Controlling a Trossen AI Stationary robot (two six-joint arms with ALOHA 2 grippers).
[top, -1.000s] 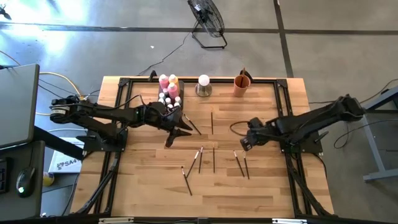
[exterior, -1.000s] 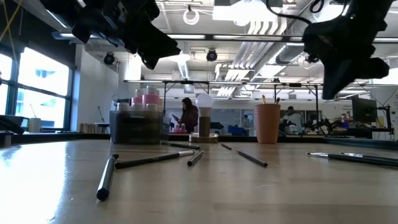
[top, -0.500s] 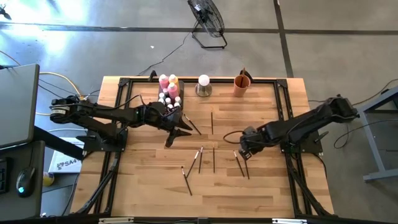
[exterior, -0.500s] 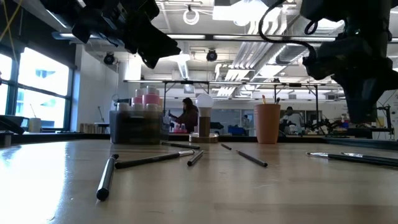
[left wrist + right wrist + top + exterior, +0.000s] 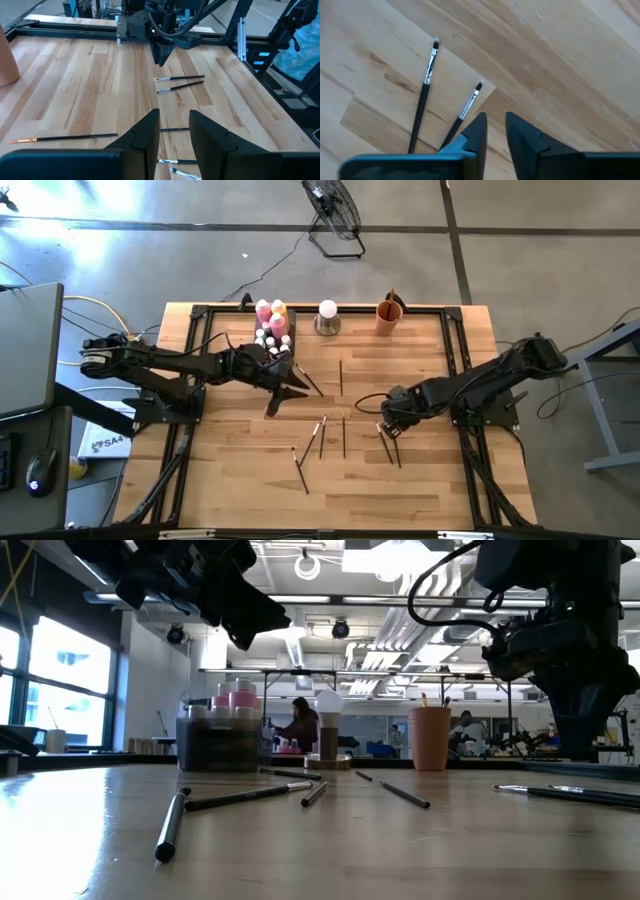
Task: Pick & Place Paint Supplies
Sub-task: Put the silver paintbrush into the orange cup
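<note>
Several thin dark-handled paintbrushes lie flat on the wooden table, among them a pair at the middle right. That pair also shows in the right wrist view. Pink, yellow and tiny white-capped paint bottles stand in a dark tray at the far left. My right gripper hangs low over the pair's bristle ends, fingers slightly apart and empty. My left gripper hovers open and empty near the tray, above the table.
A white ball on a metal base and an orange cup stand at the far edge. Other brushes lie at the table's middle and near the tray. A black frame runs round the table.
My right gripper has gone toward the table's near edge and come down, ending just above the bristle ends of the pair of brushes. The brushes have not moved.
</note>
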